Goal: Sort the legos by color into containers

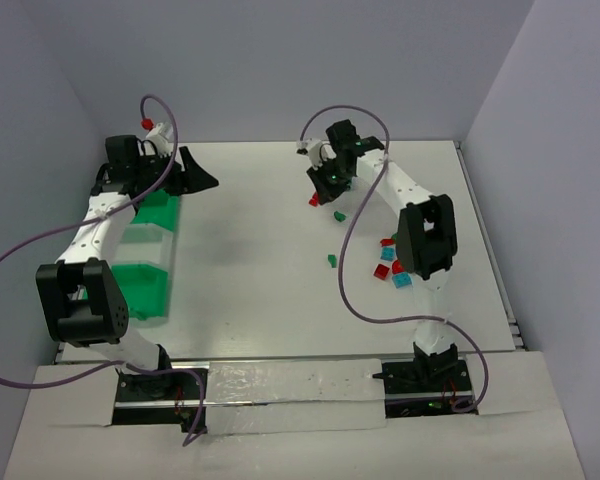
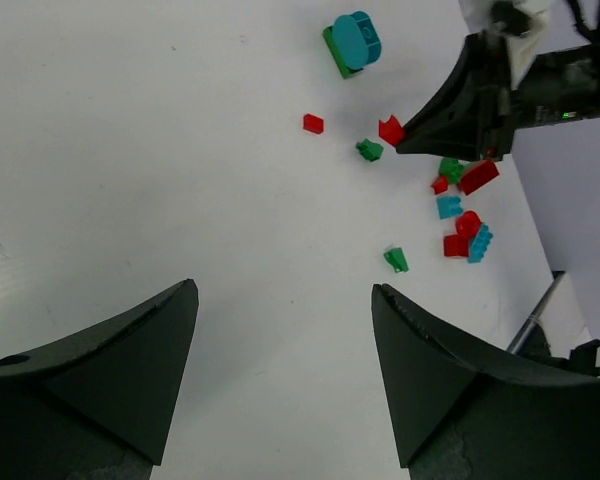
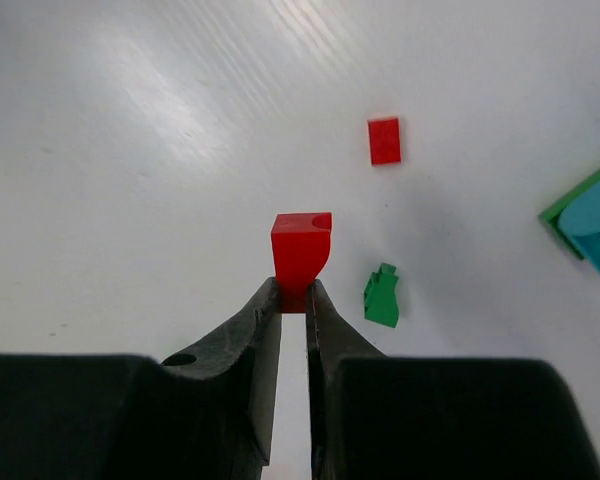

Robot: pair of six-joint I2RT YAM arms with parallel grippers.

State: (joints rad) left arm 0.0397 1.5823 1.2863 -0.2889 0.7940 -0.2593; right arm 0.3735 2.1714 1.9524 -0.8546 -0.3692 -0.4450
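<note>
Right hand [image 3: 292, 295] pinching red brick [image 3: 301, 247] by its end, long axis pointing straight outward, left hand [image 2: 285, 290] spread wide

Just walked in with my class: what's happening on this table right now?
Two robot arms are sorting small coloured bricks. The right tool is shut on a red brick, pinched at its very tips. The left tool is open and empty, over the table beside the green containers. A scatter of loose bricks in red, green and teal lies near the right arm, unsorted.
</note>
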